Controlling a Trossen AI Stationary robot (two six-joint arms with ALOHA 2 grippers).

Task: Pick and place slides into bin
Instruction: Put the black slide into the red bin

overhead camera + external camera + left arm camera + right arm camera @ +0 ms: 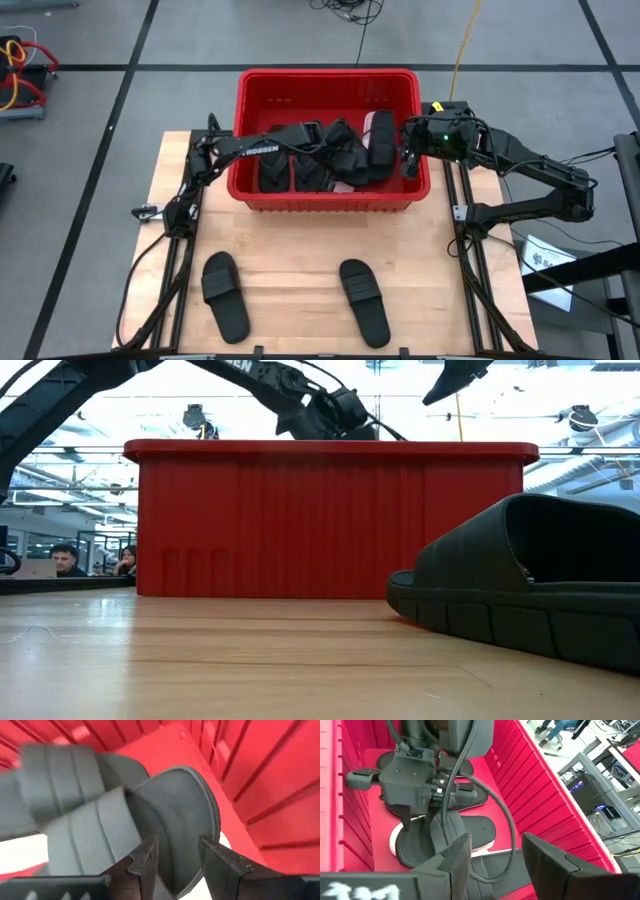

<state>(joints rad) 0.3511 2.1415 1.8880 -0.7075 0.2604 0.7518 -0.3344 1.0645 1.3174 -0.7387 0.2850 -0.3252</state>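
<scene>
Sitting at the table's [180, 150] far edge, the red bin [330, 200] overhangs it and holds a crowded pile of black slides [310, 165] plus a pink one [369, 122]. Two more black slides, left [225, 293] and right [363, 300], lie well apart on open wood near the front edge. Left arm reaches over the bin rim, left gripper [176, 852] w/ fingers spread around a dark slide's sole [180, 815] (not clamped). Right gripper [492, 852] hovers at the bin's right wall, fingers apart, gripping nothing. The low and right wrist views show people [66, 559] seated beyond the table.
</scene>
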